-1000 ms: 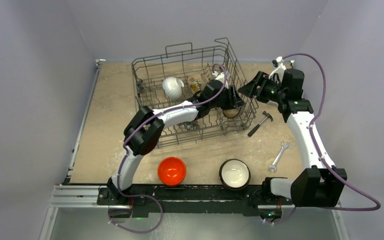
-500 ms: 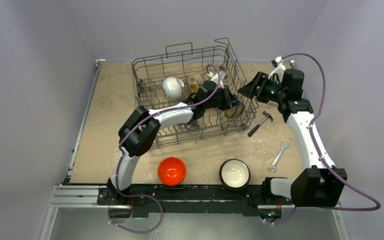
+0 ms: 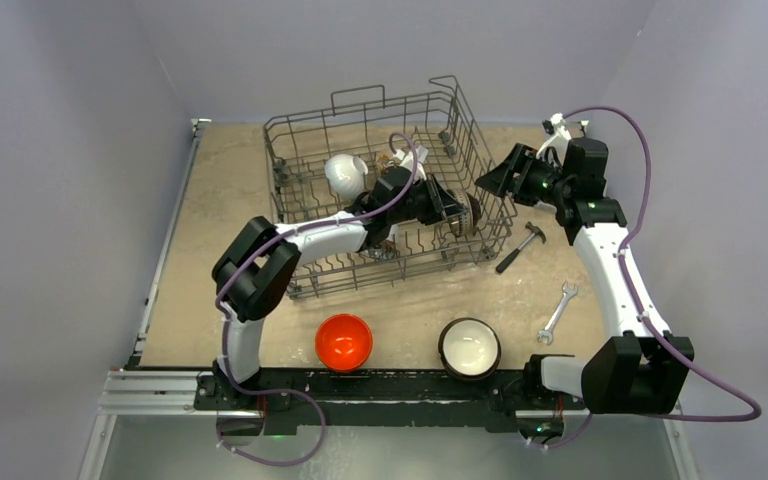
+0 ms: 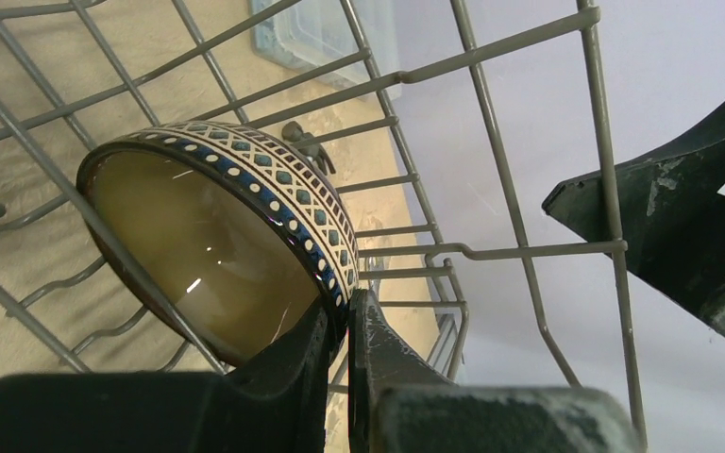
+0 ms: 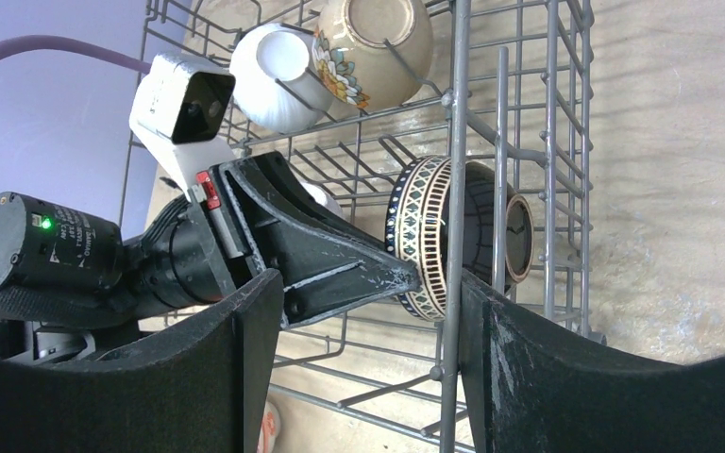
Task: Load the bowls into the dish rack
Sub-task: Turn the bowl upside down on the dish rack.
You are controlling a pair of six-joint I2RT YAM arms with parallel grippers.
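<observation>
Rim of blue-patterned bowl pinched between left fingers inside dish rack; right fingers spread wide outside.

A hammer and a wrench lie apart on the table.

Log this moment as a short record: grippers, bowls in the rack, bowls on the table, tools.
left gripper: pinching the rim of the blue-patterned bowl, held on edge inside the dish rack
right gripper: open, outside the rack's right wall
also in rack: white bowl, floral tan bowl
on table: orange-red bowl, dark bowl with cream inside
tools: hammer, wrench
</observation>
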